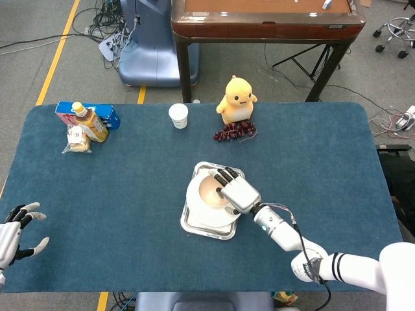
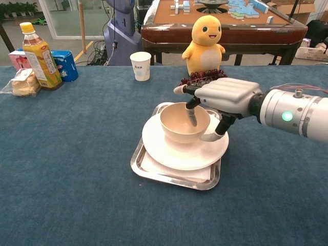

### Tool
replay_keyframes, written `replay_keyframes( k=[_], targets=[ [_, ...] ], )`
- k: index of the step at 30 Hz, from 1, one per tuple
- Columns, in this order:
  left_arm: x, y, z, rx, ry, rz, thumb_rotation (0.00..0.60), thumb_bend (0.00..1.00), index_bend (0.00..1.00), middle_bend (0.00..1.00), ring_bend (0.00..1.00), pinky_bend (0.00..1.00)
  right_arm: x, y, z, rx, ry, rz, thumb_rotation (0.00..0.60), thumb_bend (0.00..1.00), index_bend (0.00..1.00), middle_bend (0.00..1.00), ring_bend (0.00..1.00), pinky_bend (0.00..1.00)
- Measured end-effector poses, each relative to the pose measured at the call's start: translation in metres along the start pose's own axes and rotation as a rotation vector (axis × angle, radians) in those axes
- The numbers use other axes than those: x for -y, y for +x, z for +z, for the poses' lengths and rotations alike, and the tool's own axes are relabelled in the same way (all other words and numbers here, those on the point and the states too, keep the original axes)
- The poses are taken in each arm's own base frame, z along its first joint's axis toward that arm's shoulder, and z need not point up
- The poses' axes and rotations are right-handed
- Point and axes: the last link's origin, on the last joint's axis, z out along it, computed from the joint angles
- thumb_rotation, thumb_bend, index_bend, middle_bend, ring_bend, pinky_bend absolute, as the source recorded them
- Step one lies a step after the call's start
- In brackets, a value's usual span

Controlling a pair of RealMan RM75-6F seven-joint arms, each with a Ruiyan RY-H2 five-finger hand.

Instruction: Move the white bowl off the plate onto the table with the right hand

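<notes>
My right robot hand (image 2: 220, 97) straddles the white bowl's (image 2: 180, 124) right rim, not yet clamped; next, pinch and lift it toward bare bench (image 2: 77, 154).

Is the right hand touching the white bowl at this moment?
Cannot tell. In the chest view the right hand has a finger dipping inside the white bowl and its thumb beside the outer wall, but neither view shows plain contact or a gap.

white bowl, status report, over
Right hand over the round white ceramic bowl, fingers reaching inside, grip not confirmed. Bowl on the white plate. Left hand open, idle. Nothing blocking.
</notes>
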Motion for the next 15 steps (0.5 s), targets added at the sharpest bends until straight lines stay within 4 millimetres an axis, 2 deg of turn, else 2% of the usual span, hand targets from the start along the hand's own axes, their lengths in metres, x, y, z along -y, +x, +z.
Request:
replay_keyframes(
  k=[15],
  targets=[
    [0.001, 0.0003, 0.0004, 0.005, 0.002, -0.002, 0.6, 0.25, 0.35, 0.18, 0.1, 0.36, 0.0053, -0.001, 0.0035, 0.004, 0.013, -0.011, 0.6, 0.39, 0.47, 0.02, 0.0, 0.06]
  ],
)
